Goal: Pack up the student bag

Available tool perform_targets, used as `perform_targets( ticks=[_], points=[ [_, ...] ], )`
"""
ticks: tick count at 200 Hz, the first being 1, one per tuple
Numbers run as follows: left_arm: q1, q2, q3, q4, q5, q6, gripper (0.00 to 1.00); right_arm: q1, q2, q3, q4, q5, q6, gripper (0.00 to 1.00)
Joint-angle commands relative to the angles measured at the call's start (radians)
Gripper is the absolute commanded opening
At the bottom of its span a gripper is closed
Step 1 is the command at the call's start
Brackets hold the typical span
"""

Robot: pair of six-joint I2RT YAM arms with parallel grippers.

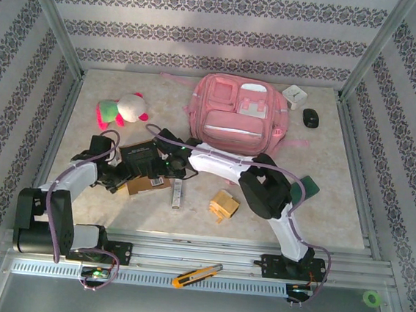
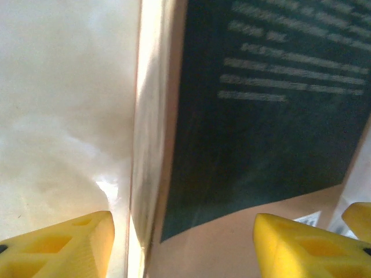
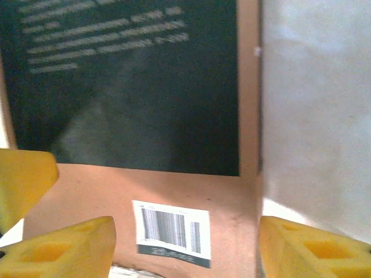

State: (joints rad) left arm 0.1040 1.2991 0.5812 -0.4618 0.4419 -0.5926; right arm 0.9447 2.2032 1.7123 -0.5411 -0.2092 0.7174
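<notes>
Yellow left fingers (image 2: 64, 246) and right fingers (image 3: 307, 249) stand apart, each pair straddling an edge of the brown-and-black book (image 3: 133, 104).

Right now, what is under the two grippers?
A flat brown book with a black panel and barcode label, lying on the table. The left gripper and right gripper hang open over its edges. Anything beneath it is covered.

We see yellow fingertips (image 3: 310, 249) wide apart, straddling right edge of flat brown cardboard box (image 3: 87, 185), dark printed panel (image 3: 127, 98), white barcode label (image 3: 171, 231); pale tabletop (image 3: 319, 104) right.
</notes>
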Motion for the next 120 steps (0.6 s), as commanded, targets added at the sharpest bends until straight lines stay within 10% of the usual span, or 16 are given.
perform_targets(
  ticks=[1,120],
  points=[
    [0.010,0.029,-0.031,0.074,0.020,-0.035,0.62,-0.028,0.027,0.039,-0.058,-0.036,-0.018,0.66],
    [0.010,0.141,-0.050,0.124,-0.011,-0.021,0.33,-0.133,0.055,-0.138,0.743,-0.655,0.303,0.61]
  ],
)
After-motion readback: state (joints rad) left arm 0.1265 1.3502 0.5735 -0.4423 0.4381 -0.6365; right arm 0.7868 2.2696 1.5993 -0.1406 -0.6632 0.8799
